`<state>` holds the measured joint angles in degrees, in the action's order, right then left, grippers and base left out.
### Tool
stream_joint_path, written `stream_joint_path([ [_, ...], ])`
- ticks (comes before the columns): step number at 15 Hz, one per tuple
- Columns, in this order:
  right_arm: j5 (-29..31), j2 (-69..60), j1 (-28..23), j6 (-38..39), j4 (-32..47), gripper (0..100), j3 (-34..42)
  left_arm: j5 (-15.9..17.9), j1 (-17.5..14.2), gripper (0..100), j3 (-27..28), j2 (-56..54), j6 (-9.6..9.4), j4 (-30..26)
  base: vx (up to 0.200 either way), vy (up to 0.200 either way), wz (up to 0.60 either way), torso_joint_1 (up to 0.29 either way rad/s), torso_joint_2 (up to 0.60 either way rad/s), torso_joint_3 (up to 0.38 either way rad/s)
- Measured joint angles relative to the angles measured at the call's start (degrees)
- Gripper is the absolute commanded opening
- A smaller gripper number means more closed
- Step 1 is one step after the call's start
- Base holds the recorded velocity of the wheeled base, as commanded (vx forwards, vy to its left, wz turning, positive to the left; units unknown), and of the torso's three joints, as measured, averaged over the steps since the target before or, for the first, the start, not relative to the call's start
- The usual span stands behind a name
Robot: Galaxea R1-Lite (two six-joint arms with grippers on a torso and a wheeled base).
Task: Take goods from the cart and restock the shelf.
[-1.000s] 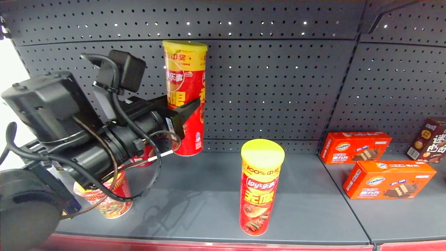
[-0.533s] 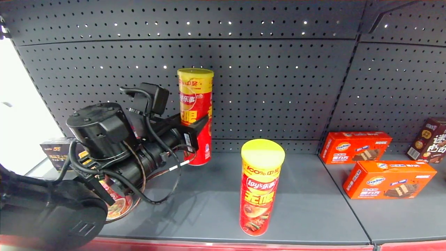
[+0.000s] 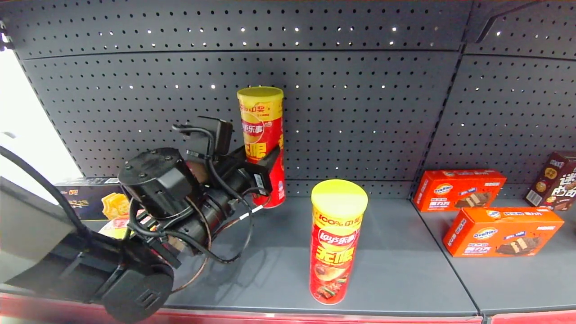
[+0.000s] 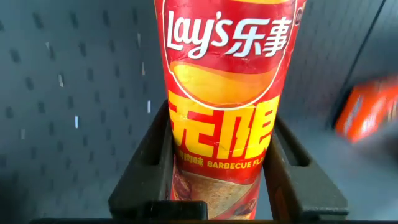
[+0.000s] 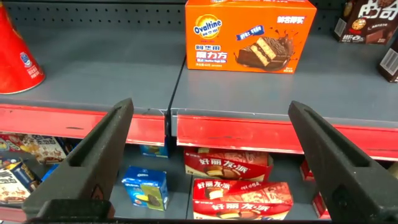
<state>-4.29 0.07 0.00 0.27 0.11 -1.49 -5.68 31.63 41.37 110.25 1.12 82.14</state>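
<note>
Your left gripper is clamped round the tall red chip tube with yellow lid, back by the dark perforated pegboard on the matte grey shelf, base maybe touching. Your right gripper is spread wide.

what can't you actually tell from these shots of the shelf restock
- Held chip can: whether its base touches the shelf. In the head view the left gripper hides part of the base; the left wrist view cuts off both ends.
- Dark box at the shelf's left end: head view, partly hidden behind the left arm.
- Brown box: cut off by the head view's right edge.
</note>
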Motion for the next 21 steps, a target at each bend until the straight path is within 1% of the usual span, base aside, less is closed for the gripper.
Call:
stream_joint_path([
  [1,0.0,0.0,0.0,0.0,0.0,100,0.0,-0.5,0.1,0,0.2,2.0,-0.11,4.0,0.0,0.0,0.0,0.0,0.0,0.0],
  [2,0.0,0.0,0.0,0.0,0.0,100,0.0,-1.2,0.2,0,0.3,3.8,-0.17,6.2,0.0,0.0,0.0,0.0,0.0,0.0],
  [5,0.0,0.0,0.0,0.0,0.0,100,0.0,-1.5,0.6,0,0.4,6.3,-0.17,5.8,0.0,0.0,0.0,0.0,0.0,0.0],
  [10,0.0,0.0,0.0,0.0,0.0,100,0.0,-1.2,0.6,0,0.0,6.8,0.1,5.0,0.0,0.0,0.0,0.0,0.0,0.0],
  [15,0.0,0.0,0.0,0.0,0.0,100,0.0,1.2,0.9,0,-1.2,7.3,2.38,4.1,0.0,0.0,0.0,0.0,0.0,0.0],
  [18,0.0,0.0,0.0,0.0,0.0,100,0.0,2.8,2.0,0,-1.4,8.2,2.38,4.7,0.0,0.0,0.0,0.0,0.0,0.0],
  [21,0.0,0.0,0.0,0.0,0.0,100,0.0,3.0,3.1,0,-0.9,10.1,2.51,4.8,0.0,0.0,0.0,0.0,0.0,0.0],
])
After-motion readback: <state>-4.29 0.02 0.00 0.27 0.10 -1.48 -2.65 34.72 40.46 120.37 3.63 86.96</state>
